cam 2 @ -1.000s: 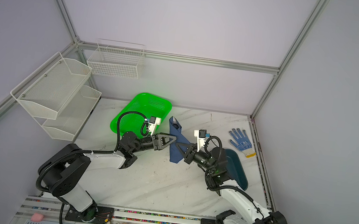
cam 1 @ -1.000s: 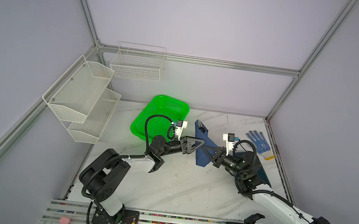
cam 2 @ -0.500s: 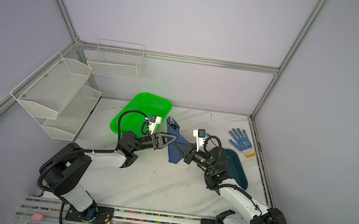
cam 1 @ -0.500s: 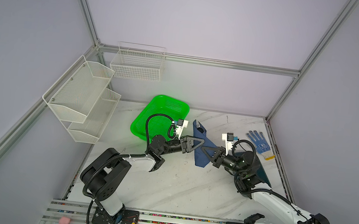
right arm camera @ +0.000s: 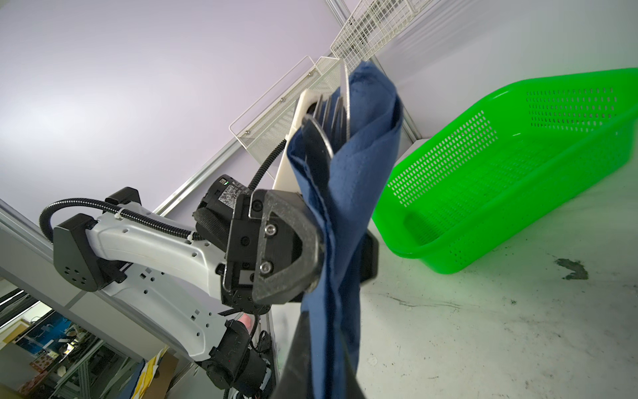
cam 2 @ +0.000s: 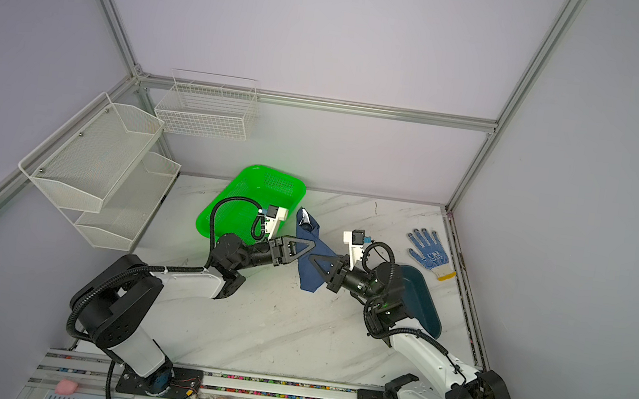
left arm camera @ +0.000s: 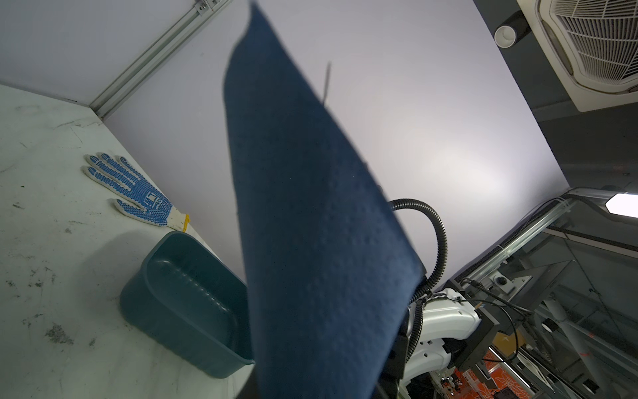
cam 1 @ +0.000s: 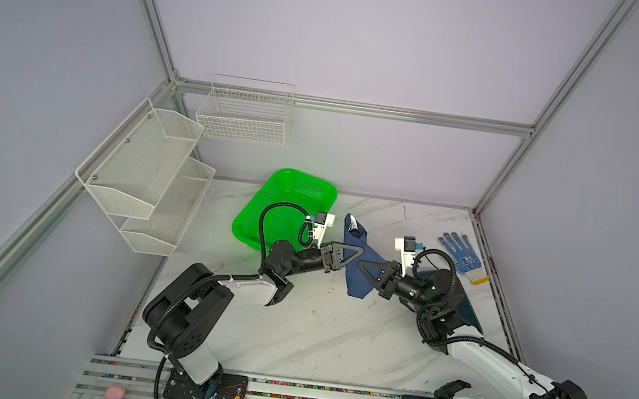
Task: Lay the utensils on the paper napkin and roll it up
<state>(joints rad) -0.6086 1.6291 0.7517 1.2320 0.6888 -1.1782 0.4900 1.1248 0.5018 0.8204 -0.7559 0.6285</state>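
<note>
We note the paper napkin (cam 1: 355,239) wrapped round the utensils (right arm camera: 333,114), their tips poking out on top, mid-frame right of the green basket (cam 1: 241,224). Left gripper (right arm camera: 341,255) fingers clamp its middle; right gripper (cam 1: 362,265) fingers pinch it lower down.

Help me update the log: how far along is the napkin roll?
Done: the utensils sit inside the paper napkin, which is wrapped around them, tips poking out. In hand: the left gripper and right gripper both clamp the bundle upright, off the table. Left: the wrap looks loose, so tightening it and setting it down probably remain.
</note>
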